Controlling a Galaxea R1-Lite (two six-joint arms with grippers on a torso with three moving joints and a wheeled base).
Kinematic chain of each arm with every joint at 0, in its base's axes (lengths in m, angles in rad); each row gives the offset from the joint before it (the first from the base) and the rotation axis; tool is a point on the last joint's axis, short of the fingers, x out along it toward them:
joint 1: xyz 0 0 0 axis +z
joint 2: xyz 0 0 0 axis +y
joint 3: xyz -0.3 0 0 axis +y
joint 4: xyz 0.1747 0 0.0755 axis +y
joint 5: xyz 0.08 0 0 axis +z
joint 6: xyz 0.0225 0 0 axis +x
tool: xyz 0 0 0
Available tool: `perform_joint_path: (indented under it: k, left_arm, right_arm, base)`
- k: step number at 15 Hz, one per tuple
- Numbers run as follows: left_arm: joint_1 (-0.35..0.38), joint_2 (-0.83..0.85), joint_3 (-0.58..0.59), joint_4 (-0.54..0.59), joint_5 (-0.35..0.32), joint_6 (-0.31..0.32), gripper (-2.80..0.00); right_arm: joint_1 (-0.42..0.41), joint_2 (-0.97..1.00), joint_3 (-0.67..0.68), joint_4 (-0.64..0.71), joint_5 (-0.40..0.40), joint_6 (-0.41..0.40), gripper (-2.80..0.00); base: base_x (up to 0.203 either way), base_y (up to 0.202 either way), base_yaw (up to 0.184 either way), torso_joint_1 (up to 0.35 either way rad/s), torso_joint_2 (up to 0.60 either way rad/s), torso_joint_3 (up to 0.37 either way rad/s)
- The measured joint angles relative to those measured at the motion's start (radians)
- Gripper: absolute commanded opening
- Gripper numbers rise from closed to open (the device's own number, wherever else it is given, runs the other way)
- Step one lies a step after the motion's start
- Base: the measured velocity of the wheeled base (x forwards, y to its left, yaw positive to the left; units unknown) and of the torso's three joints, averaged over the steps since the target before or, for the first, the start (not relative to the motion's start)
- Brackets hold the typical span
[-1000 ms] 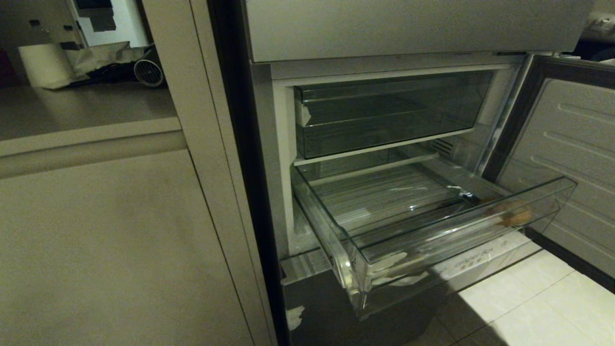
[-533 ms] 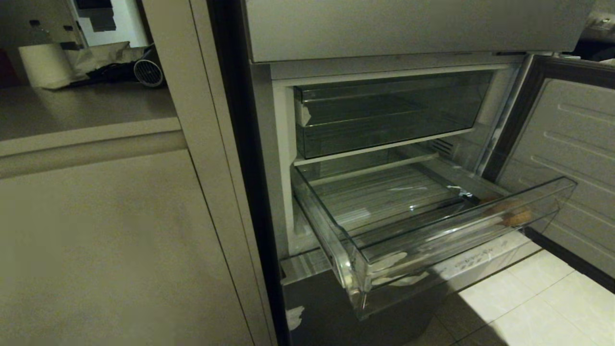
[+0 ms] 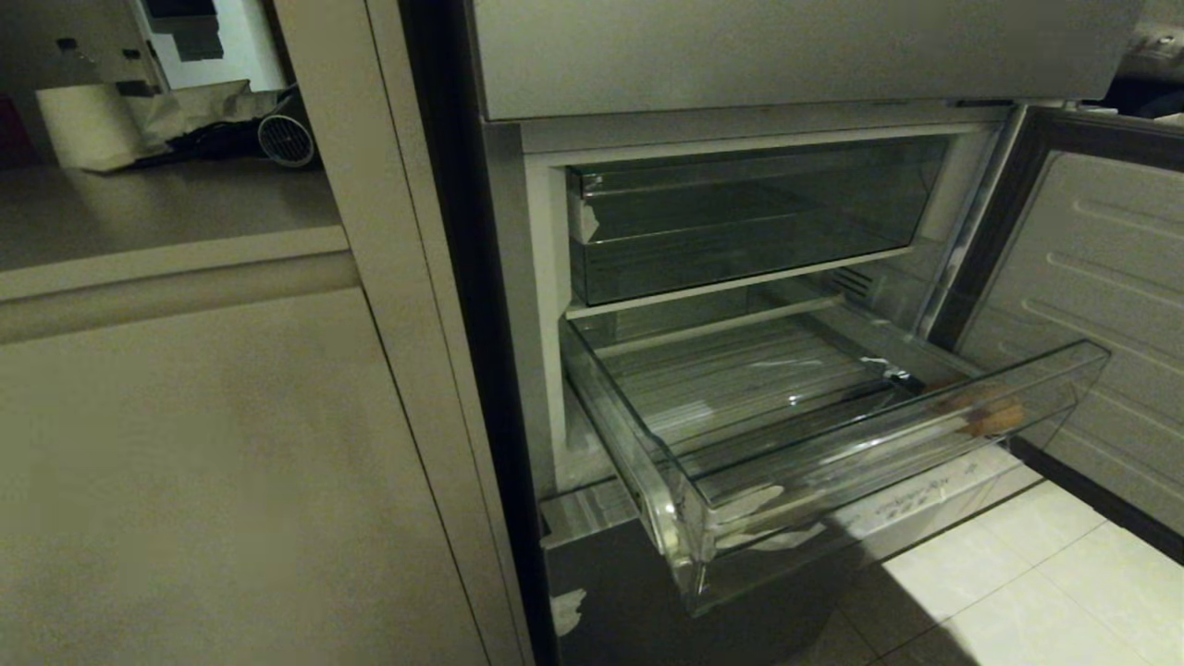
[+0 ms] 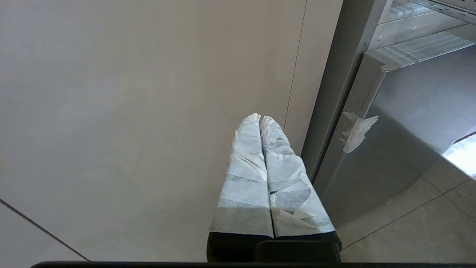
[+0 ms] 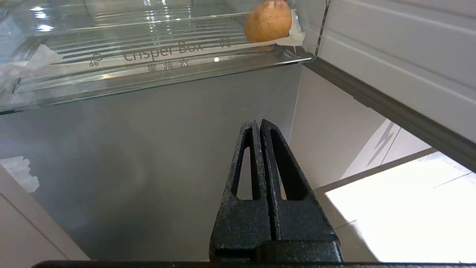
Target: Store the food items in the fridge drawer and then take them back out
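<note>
Right gripper is hanging pressed together below the fridge drawer; the food item is lying in its right front corner, so it should be rising, then spreading overhead.

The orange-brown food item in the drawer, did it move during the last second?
No. In the head view the food item sits in the same right front corner of the fridge drawer, which has not shifted against the fridge frame.
</note>
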Motion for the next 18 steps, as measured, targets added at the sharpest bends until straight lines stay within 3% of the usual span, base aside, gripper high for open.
perform_joint_path:
  k: [5,18]
  left_arm:
    - [0.0,0.0,0.0,0.001,0.0,0.0,-2.8]
    - [0.0,0.0,0.0,0.0,0.0,0.0,-2.8]
  right_arm:
    - [0.001,-0.004,0.0,0.001,0.0,0.001,-2.8]
    - [0.0,-0.004,0.0,-0.001,0.0,0.001,-2.8]
  base:
    - [0.0,0.0,-0.018,0.0,0.0,0.001]
    - [-0.001,0.008,-0.172,0.003,0.0,0.003]
